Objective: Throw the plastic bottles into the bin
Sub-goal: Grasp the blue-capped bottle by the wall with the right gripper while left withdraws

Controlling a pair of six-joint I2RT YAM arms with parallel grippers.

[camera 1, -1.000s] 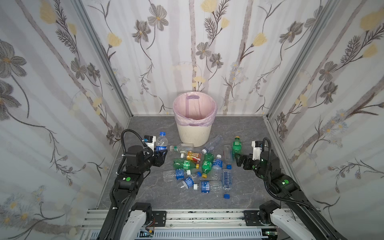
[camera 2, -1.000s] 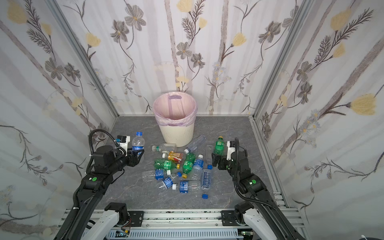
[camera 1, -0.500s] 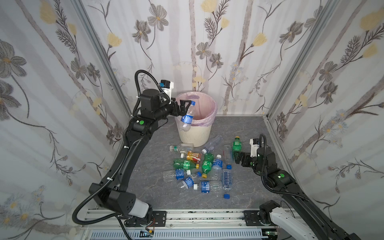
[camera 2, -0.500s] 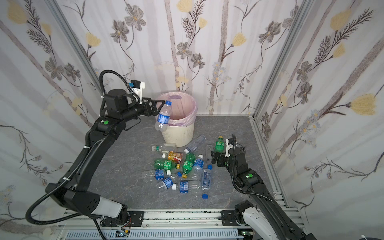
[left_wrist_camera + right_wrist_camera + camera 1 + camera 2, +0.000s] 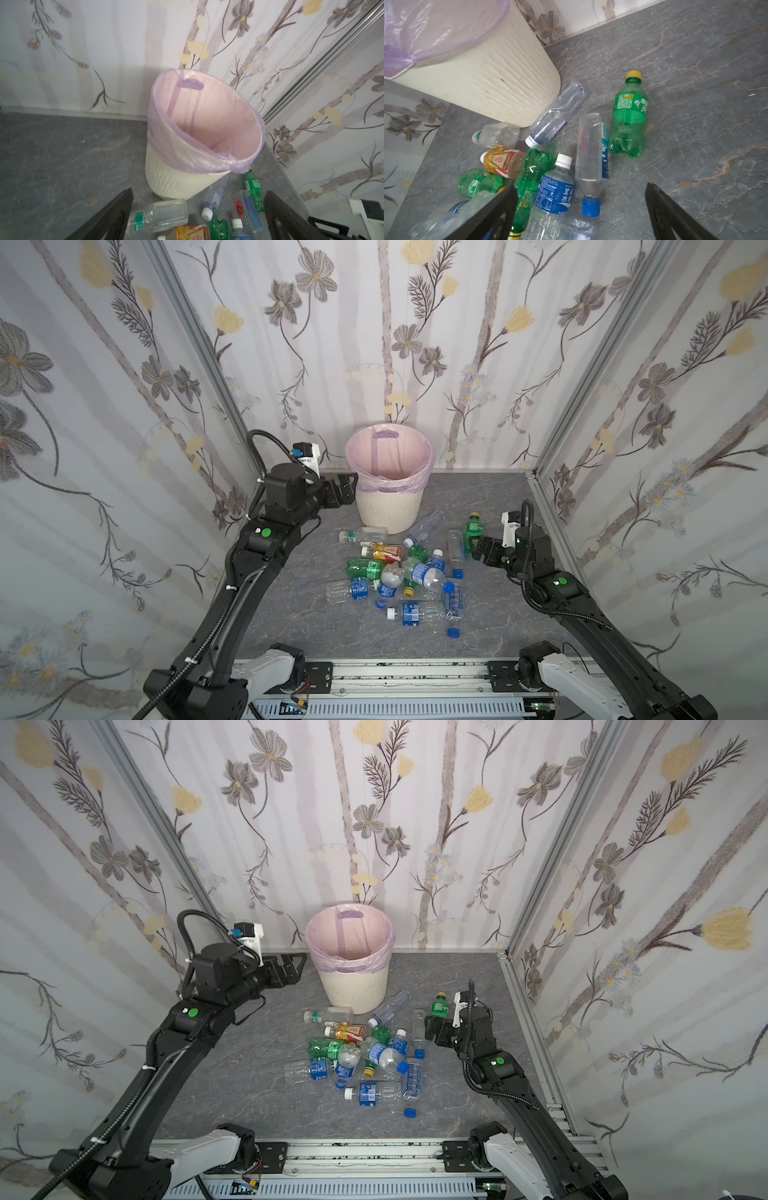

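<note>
Left pincer [image 5: 351,489], wide and empty in both top views, hangs just beside the bin [image 5: 390,510] rim; half a second ago it held a bottle over it. Right pincer [image 5: 478,548] gapes near the plastic bottles [image 5: 399,572] heaped on the surface [image 5: 291,605]. Left wrist: only pink liner [image 5: 207,116] shows inside the bin. Right wrist: wide jaws, nothing gripped.

Bright, even light, soft shadows; wrist views slightly soft, edges distorted.

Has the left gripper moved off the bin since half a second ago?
Yes. The left gripper has pulled back left and down, from the bin rim to beside its wall, jaws open.
</note>
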